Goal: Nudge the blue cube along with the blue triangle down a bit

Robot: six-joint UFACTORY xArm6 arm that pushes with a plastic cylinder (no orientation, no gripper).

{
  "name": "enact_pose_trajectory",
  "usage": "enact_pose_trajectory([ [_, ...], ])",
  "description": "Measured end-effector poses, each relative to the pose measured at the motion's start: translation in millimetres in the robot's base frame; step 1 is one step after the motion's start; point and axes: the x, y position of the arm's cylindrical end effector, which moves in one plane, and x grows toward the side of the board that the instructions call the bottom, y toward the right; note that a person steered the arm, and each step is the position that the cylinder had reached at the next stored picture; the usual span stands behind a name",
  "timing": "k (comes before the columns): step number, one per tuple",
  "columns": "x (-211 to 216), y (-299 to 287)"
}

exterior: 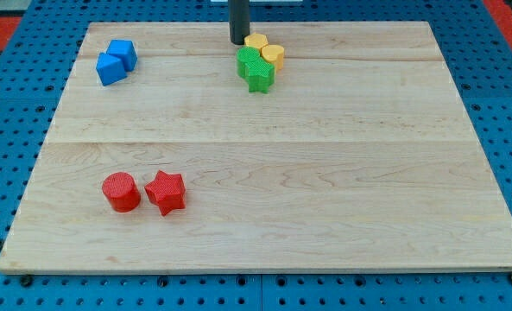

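The blue cube (123, 53) sits near the view's top left of the wooden board (264, 199). The blue triangle (110, 69) touches it just below and to its left. My tip (238, 41) is at the view's top centre, far to the right of both blue blocks. It stands just left of a yellow block (255, 41) and above a green block (250, 60).
A second yellow block (274, 56) and a green star (261, 77) cluster with the other yellow and green blocks at top centre. A red cylinder (121, 191) and a red star (166, 191) sit at the lower left. Blue pegboard surrounds the board.
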Motion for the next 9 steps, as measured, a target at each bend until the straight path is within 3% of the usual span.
enact_pose_trajectory([
  [1, -10, -32],
  [3, -34, -163],
  [6, -24, -156],
  [9, 18, -150],
])
